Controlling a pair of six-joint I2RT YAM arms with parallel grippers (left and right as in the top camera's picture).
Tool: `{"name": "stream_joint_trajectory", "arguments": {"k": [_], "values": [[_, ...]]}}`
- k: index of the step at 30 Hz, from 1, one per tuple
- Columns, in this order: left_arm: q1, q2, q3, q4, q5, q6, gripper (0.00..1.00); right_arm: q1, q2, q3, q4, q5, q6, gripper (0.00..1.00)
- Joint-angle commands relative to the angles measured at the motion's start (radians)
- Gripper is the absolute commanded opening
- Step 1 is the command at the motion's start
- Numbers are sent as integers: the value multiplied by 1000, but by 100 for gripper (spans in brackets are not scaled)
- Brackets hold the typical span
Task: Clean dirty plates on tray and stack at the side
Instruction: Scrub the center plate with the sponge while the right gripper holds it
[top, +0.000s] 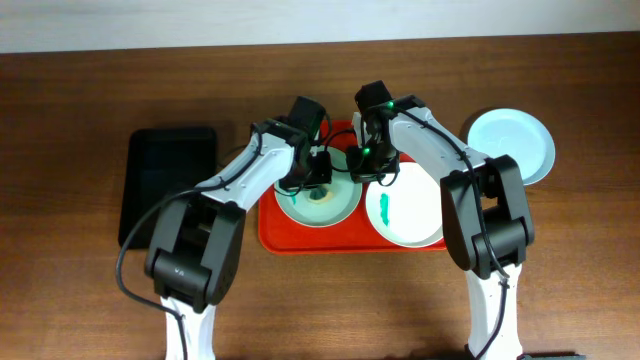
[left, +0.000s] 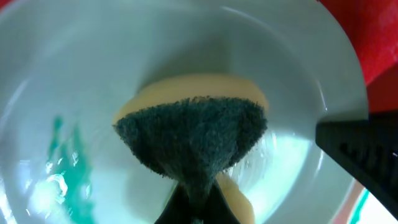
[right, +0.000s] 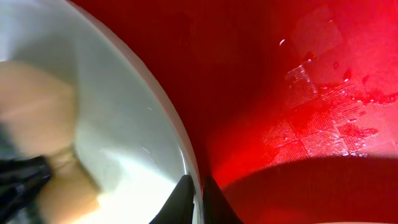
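Now: left gripper clenched on sponge, yellow with dark scouring face, sponge set down in left plate on red tray. Teal smear on plate beside sponge. Right gripper pinches same plate's rim. 2nd plate, smeared, alongside on tray. 3rd plate on table, right of tray.

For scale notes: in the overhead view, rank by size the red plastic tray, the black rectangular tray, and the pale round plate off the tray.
1. red plastic tray
2. black rectangular tray
3. pale round plate
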Motion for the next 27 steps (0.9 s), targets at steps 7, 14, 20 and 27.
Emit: {"name": "stream_joint_trajectory", "arguments": {"k": [7, 14, 20, 27], "values": [[-4, 57, -3, -100, -583, 30, 0, 4, 23, -9, 5, 24, 8, 8], [-4, 55, 46, -159, -722, 30, 0, 4, 23, -9, 4, 24, 8, 8], [-3, 55, 223, -294, -534, 30, 0, 4, 23, -9, 4, 24, 8, 8], [2, 63, 246, -306, 4, 82, 0, 4, 23, -9, 4, 24, 8, 8]]}}
